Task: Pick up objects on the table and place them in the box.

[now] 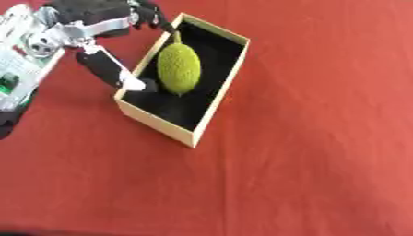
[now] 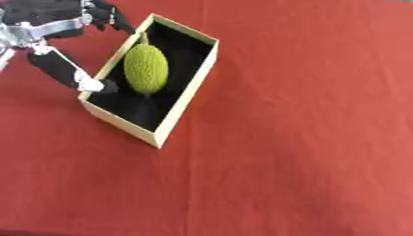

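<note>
Red tablecloth (image 1: 306, 152) right across the view, flat under everything. On it, one open box (image 1: 211, 117), tan walls, black inside, set askew. Inside that box, one bumpy green fruit (image 1: 178, 69), oval, lying along the far half, short stem toward the far end. Up at the top left, the left hand (image 1: 105, 25), black and silver, spread over the box's left wall; upper fingers (image 1: 149, 16) curled near the stem, thumb (image 1: 109, 69) stretched down with its pale tip at the rim just beside the fruit. Whether touching the fruit or let go, cannot tell. One hand, one box, one fruit.
</note>
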Robot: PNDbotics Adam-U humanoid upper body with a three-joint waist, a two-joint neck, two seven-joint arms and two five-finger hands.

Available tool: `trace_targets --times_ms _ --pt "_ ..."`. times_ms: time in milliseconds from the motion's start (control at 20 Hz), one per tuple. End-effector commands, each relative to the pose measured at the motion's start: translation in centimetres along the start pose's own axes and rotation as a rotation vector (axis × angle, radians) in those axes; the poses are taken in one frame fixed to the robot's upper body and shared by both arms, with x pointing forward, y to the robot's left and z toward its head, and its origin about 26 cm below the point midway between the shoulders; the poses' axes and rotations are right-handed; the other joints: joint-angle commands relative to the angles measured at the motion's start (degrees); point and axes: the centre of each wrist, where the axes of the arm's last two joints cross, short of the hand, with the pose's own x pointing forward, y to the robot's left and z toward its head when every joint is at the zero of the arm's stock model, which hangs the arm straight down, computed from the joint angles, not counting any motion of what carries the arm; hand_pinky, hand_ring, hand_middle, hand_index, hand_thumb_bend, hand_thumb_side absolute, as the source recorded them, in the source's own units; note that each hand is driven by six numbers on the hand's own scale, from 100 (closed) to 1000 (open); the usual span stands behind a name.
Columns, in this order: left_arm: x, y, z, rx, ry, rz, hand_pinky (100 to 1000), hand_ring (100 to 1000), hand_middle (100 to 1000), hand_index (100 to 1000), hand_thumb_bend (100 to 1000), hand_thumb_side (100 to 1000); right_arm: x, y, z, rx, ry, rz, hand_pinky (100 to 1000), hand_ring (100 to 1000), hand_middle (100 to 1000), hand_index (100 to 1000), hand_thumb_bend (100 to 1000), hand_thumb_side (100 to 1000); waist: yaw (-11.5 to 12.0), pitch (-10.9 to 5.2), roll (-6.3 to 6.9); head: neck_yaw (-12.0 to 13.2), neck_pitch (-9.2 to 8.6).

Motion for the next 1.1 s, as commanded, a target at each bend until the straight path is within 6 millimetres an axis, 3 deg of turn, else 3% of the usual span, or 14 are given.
trace_targets --times_ms 50,250,450,650,800,900,1100 --pt "-0.6 1.6 0.7 0.049 0.02 -0.045 768 859 821 917 583 385 0.3 -0.7 -0.6 -0.012 -0.025 0.013 831 902 886 882 100 920 0.1 -1.5 -0.01 -0.1 -0.18" --pt "-0.8 1.7 0.8 0.094 0.033 -0.037 749 848 806 885 530 340 0.3 -0.7 -0.6 -0.011 -0.025 0.013 831 903 886 882 100 920 0.2 -1.52 -0.16 0.0 -0.32" --pt "-0.2 3.5 2.1 0.218 0.032 -0.028 729 836 786 833 448 312 0.3 -0.8 -0.6 -0.011 -0.025 0.016 832 903 886 882 100 917 0.6 -1.6 -0.26 0.1 -0.33" --pt "1.1 6.1 5.5 0.446 0.039 -0.017 682 804 771 825 410 239 0.3 -1.1 -0.6 -0.019 -0.029 0.03 833 903 886 882 100 912 1.0 -1.61 -0.24 -0.1 -0.22" --pt "2.5 7.1 8.8 0.653 0.056 0.003 674 803 771 829 430 250 0.2 -1.4 -0.7 -0.037 -0.032 0.045 833 903 886 881 100 906 1.4 -1.46 -0.26 -0.6 -0.48" --pt "2.9 6.9 10.3 0.77 0.078 0.024 671 807 776 830 416 245 0.2 -1.5 -0.8 -0.054 -0.035 0.052 833 903 885 881 100 902 1.5 -1.33 -0.38 -1.1 -1.0" --pt "1.9 5.4 12.2 0.955 0.103 0.072 666 812 782 838 388 333 0.1 -1.8 -0.8 -0.085 -0.036 0.061 834 903 885 881 100 897 1.6 -1.03 -0.81 -2.7 -2.43"
